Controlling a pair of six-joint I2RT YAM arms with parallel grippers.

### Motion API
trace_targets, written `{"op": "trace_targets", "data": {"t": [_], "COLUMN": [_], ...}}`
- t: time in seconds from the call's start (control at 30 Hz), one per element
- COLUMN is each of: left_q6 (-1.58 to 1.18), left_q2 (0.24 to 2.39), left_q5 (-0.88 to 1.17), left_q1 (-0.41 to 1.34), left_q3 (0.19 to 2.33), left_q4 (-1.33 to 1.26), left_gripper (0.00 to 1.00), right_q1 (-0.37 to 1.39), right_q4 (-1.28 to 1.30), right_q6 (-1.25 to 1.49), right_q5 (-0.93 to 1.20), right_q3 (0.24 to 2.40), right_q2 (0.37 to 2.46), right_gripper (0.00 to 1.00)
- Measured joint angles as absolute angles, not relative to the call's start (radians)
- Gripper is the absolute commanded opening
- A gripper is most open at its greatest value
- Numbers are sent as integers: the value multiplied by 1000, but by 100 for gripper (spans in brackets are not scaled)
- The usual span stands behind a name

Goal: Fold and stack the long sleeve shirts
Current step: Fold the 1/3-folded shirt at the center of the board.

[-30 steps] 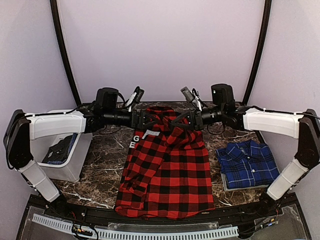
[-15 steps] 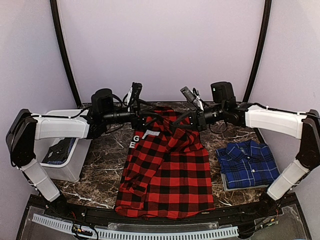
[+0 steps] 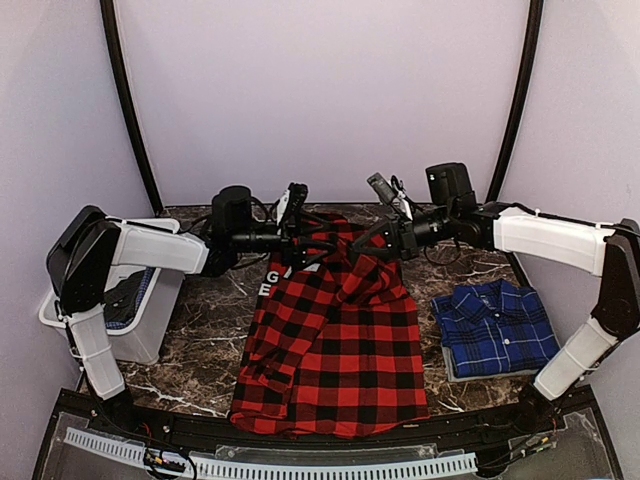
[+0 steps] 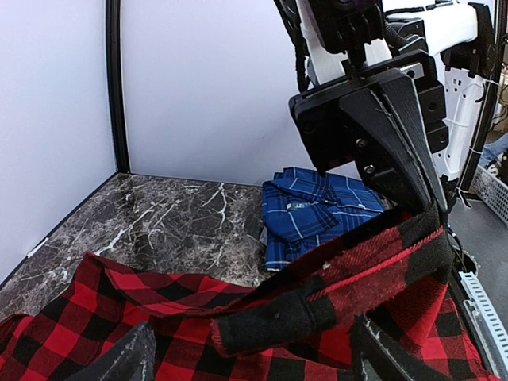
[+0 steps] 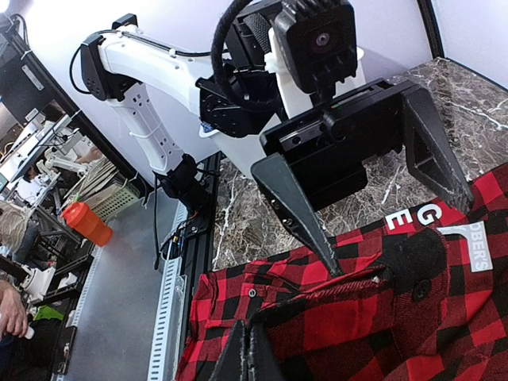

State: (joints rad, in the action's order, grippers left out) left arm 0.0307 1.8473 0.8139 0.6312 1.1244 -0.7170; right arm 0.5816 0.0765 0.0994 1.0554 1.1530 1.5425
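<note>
Closing in on the collar of the red-and-black shirt with the left gripper.

Lies spread out just left of the folded blue plaid shirt, with the collar end at the far side and lifted off the marble table. Pinched there by the right gripper, jaws fully closed on a fold of red fabric, up beyond the blue plaid shirt's far-left corner. Over the last second, swung the left elbow in and slid the left gripper closer toward the blue plaid shirt, now covering part of the white lettering at the neck, with fingers spread wide, straddling the raised fold, gripping nothing yet. Probably sets up a second hold on the collar, then a two-handed fold; no stacking onto the blue plaid shirt yet. Past the red-and-black shirt from the blue plaid shirt, a white bin with dark cloth inside.
</note>
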Motion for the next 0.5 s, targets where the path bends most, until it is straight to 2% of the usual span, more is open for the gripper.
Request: {"op": "trace_targets", "data": {"t": [0.5], "left_q6": [14], "left_q2": [1920], "left_q5": [848], "left_q1": [666], "left_q3": [1176], "left_q4": [-732], "left_gripper": [82], "right_q1": [571], "right_q4": [129], "right_q6": [61], "right_q5": [1044], "right_q3": [1153], "right_q2": [1538], "right_gripper": [0]}}
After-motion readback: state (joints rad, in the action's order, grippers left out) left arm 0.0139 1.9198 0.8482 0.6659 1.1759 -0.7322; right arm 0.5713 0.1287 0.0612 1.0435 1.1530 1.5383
